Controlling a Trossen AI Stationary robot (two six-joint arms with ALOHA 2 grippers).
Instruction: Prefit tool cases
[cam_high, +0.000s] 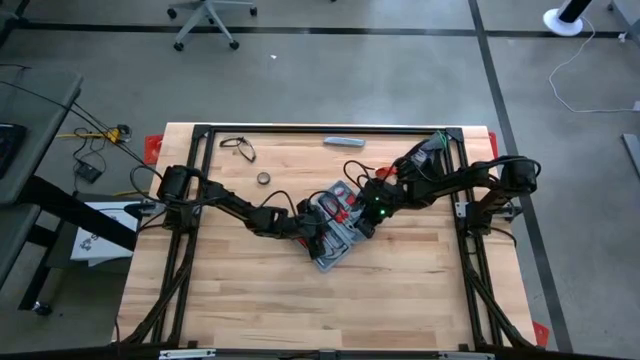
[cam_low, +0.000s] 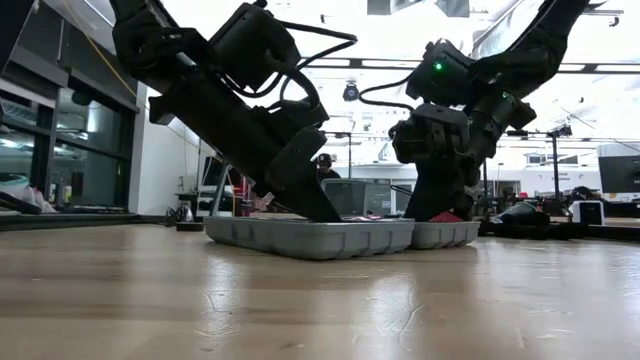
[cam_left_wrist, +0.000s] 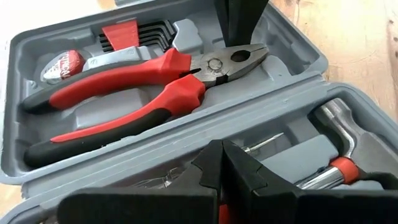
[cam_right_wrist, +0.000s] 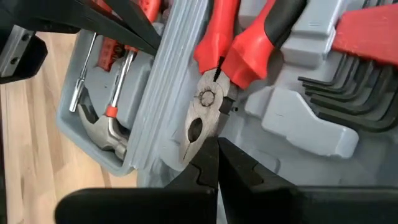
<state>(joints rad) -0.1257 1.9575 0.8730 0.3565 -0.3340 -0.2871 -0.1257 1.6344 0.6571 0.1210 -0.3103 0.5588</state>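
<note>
The blue-grey tool case (cam_high: 333, 255) lies open and flat at the middle of the table, both halves up. One half holds red-and-black pliers (cam_left_wrist: 155, 87) and hex keys (cam_right_wrist: 348, 87). The other holds a hammer (cam_right_wrist: 102, 134) and a red-banded tool (cam_left_wrist: 339, 168). My left gripper (cam_left_wrist: 222, 163) comes from the table's left, shut, slanting down into the hammer half. My right gripper (cam_right_wrist: 217, 163) comes from the right, shut, its tips at the pliers' nose. My left gripper's shut fingers (cam_low: 310, 195) slant down from the table's left into the hammer half of the case, close to the hinge wall (cam_left_wrist: 186, 146). Its own fingers hide the tips, so I cannot tell what it touches inside. My right gripper's shut fingertips (cam_left_wrist: 239, 28) stand against the tip of the pliers' jaws (cam_right_wrist: 194, 138), slanting down from the table's right. The pliers lie flat in their moulded slot. Whether the tips bear on the jaws or on the moulding beside them, I cannot tell.
A slim grey bar (cam_high: 344, 141) lies near the far edge. A dark wire loop (cam_high: 238, 148) and a small ring (cam_high: 263, 178) lie at the far left. A black frame rail (cam_high: 330, 128) runs around the table. The near half of the wooden top (cam_high: 300, 310) is bare.
</note>
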